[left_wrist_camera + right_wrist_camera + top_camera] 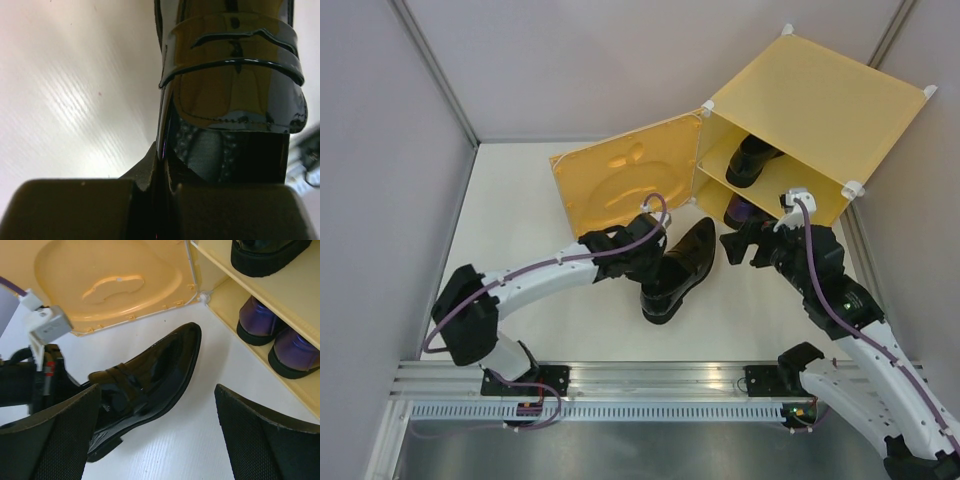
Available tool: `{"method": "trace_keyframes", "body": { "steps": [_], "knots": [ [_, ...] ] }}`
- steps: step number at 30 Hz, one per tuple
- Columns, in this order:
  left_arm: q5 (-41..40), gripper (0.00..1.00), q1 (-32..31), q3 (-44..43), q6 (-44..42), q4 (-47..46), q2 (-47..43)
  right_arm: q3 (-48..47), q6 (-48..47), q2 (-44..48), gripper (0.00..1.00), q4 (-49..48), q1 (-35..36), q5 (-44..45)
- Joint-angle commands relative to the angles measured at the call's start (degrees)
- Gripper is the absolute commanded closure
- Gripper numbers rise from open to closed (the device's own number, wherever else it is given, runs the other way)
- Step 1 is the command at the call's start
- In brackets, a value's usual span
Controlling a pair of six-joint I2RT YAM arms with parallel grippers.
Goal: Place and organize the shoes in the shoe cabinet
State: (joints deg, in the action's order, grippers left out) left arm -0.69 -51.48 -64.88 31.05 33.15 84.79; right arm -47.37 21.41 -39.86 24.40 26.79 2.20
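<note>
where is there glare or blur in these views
Left wrist view: the black shoe mirrors amber reflections, and the left gripper is dark and blurred. Right wrist view: sharp, soft sheen on that shoe. Top view: evenly lit, faint shadows.

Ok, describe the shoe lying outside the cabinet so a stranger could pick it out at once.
Find the yellow cabinet at far right, its door swung open. On the white table before that door lies a glossy black loafer, toe toward the cabinet, side rim of its opening gripped by the left tool. Unlike the black shoe and purple pair on the shelves, it alone sits outside.
</note>
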Motion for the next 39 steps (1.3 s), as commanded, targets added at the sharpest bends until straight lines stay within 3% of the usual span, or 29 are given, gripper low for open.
{"method": "trace_keyframes", "body": {
  "steps": [1, 6, 9, 10, 13, 16, 18, 23, 29, 35, 39],
  "knots": [
    [-11.1, 0.98, -3.2, -3.4, -1.5, -10.1, 5.7, -2.0, 0.9, 2.4, 0.02, 5.5, 0.2, 1.9],
    [-17.5, 0.96, -7.0, -3.6, -1.9, -12.3, 13.6, 0.1, 2.1, 4.7, 0.02, 8.3, 0.2, 1.3],
    [-17.5, 0.73, -7.9, -3.1, -0.5, -12.4, 15.0, 1.8, 2.7, 5.9, 0.02, 9.5, 0.2, 0.0],
    [-17.3, 0.53, -8.4, -2.7, 0.1, -12.4, 14.4, 2.2, 2.7, 6.3, 0.02, 9.9, 0.2, -0.2],
    [-17.5, 0.27, -8.6, -0.3, 3.0, -12.4, 10.1, 3.5, 3.2, 6.6, 0.02, 11.3, 0.1, -1.1],
    [-18.7, 0.08, -8.6, 2.0, 5.2, -11.9, 4.2, 4.7, 4.4, 6.1, 0.02, 11.5, 0.1, -2.0],
    [-19.4, 0.01, -8.5, 2.8, 5.3, -11.1, 1.3, 5.6, 5.6, 5.2, 0.02, 10.8, 0.2, -4.6],
    [-19.8, 0.0, -6.7, 3.4, 6.1, -5.0, -6.1, 6.7, 6.6, 2.6, 0.04, 10.0, 0.3, -6.2],
    [-14.3, 0.0, 1.9, 10.0, 7.3, -0.3, -18.2, 8.3, 9.3, -2.3, 0.07, 9.4, 3.4, -4.6],
    [-7.7, 0.0, 17.5, 15.9, 1.0, 5.0, -32.0, 8.9, 12.9, -7.6, 0.08, 7.2, 13.5, 2.5],
    [-4.3, 0.0, 27.6, 19.0, -3.2, 6.6, -36.5, 6.2, 14.0, -11.9, 0.11, 5.7, 19.1, 5.5]
  ]
}}
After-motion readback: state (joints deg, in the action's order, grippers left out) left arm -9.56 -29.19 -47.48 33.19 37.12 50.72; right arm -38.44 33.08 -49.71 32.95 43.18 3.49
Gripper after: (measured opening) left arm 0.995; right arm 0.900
